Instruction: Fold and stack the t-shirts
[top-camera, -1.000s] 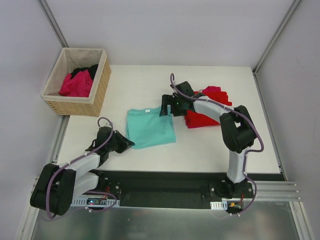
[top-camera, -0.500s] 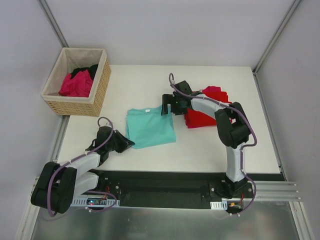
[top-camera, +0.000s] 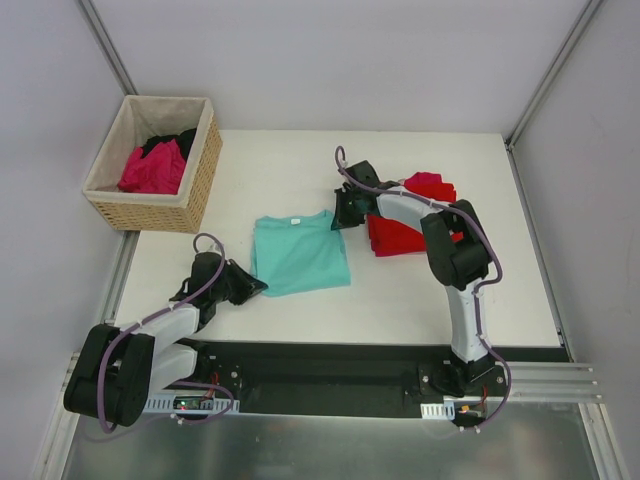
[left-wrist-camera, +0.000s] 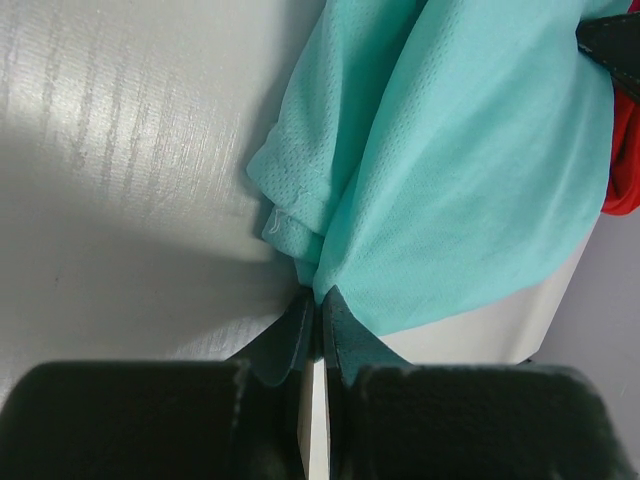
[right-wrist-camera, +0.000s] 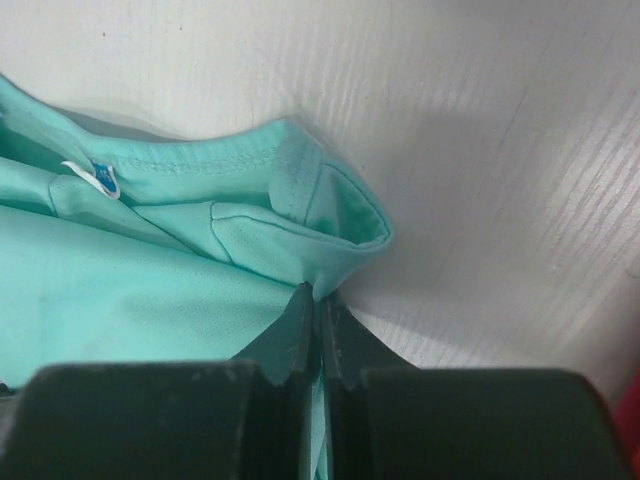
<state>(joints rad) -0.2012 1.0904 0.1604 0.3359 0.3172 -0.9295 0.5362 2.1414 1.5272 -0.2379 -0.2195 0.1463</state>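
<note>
From above, a white table (top-camera: 420, 290) sits between pale grey walls (top-camera: 330, 60). A woven basket (top-camera: 200, 185) stands at its far left corner with a magenta shirt (top-camera: 152, 168) and a black shirt (top-camera: 185, 138) bundled inside. The teal t-shirt (top-camera: 298, 255) lies folded near the middle of the table. The red t-shirt (top-camera: 405, 235) lies folded just to its right, a little apart from it. The left arm stretches low from its base, and the left gripper (top-camera: 258, 286) sits at the teal t-shirt's near left corner. The right arm rises from its base, bends back leftward over the red t-shirt, and puts the right gripper (top-camera: 338, 218) at the teal t-shirt's far right corner.

In the left wrist view the table shows a fine grain and a soft shadow. The fingers are pressed together on a pinch of teal cloth at the hem, and the fabric spreads away from them in loose folds.

In the right wrist view the table is bright. The fingers are clamped tight on a turned-up fold of the teal t-shirt beside the collar, with the small white neck label (right-wrist-camera: 95, 175) off to the left
</note>
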